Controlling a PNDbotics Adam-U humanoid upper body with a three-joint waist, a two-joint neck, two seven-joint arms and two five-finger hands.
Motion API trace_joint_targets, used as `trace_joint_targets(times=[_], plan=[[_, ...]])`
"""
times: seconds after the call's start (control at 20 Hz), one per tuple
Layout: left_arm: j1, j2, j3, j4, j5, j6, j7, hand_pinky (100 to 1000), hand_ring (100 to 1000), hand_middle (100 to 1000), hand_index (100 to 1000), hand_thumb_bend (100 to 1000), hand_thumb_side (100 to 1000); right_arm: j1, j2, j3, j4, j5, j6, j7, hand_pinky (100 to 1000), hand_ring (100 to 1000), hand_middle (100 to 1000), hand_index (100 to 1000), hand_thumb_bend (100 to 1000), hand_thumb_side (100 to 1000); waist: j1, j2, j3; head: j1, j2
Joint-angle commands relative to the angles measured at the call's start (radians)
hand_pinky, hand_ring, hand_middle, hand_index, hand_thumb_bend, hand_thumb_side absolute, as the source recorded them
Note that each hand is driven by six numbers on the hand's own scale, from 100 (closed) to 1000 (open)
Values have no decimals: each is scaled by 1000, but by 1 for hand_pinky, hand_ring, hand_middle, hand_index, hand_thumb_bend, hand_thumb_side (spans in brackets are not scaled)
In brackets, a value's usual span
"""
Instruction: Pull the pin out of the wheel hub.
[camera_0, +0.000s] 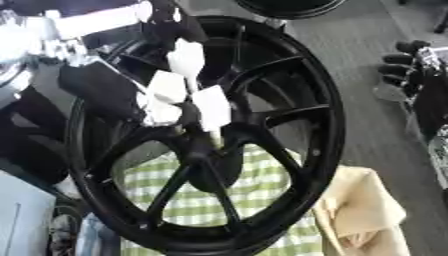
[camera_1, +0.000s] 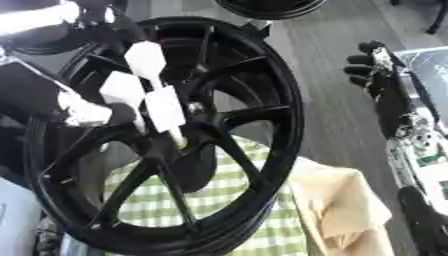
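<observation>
Left hand (camera_0: 179, 95), with dark fingers, is down at the centre of the wheel hub (camera_0: 206, 142). Its fingers (camera_1: 164, 111) are over the spot where the spokes meet, but whether they are pinching something there I can't tell. The pin (camera_1: 179, 136) itself is hard to make out. I see pale, blocky shapes at the hub that may belong to it, though I would not swear to it.

Handling, as I judge it: the pin is likely rigid and probably smooth, seated in the hub's bore. It should offer its exposed end to take hold of, so a fingertip pinch and a straight pull along its axis seem the way. Pulled at an angle, it could bind or slip free of the pads.

The alloy wheel (camera_1: 289, 125) is black, stiff and surely heavy. It lies flat, face up, over a green checked cloth (camera_0: 254, 200), with a cream cloth (camera_1: 341, 205) beside it. It should not shift much under a small pull.

Right hand (camera_1: 376, 67) hangs well apart at the right edge, fingers stretched out, holding nothing.
</observation>
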Motion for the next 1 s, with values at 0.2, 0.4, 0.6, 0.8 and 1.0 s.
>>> trace_joint_targets(times=[0.2, 0.4, 0.6, 0.8, 1.0], plan=[[12, 30, 57, 68, -112, -49, -110, 799, 736, 760, 836, 503, 342, -7, -21, -4, -13, 6, 0, 3, 842, 768, 711, 853, 100, 839, -3, -22, -1, 5, -7], [25, 14, 75, 94, -184, -77, -182, 789, 722, 753, 834, 486, 345, -7, -21, -4, -13, 6, 1, 4, 842, 769, 712, 854, 100, 841, -3, -21, -1, 2, -4], [25, -3, 95, 99, -224, -82, -250, 782, 709, 744, 833, 463, 337, -6, -21, -3, -13, 9, 2, 6, 842, 769, 712, 854, 100, 842, -5, -20, 0, -2, -5], [18, -13, 116, 85, -213, -65, -295, 768, 685, 719, 808, 432, 299, -5, -20, -3, -12, 11, 3, 6, 843, 769, 713, 854, 100, 845, -6, -20, 1, -5, -5], [14, -19, 119, 70, -194, -51, -287, 751, 653, 695, 793, 419, 247, -5, -20, -3, -11, 13, 4, 8, 843, 769, 713, 854, 100, 846, -7, -19, 1, -7, -3]])
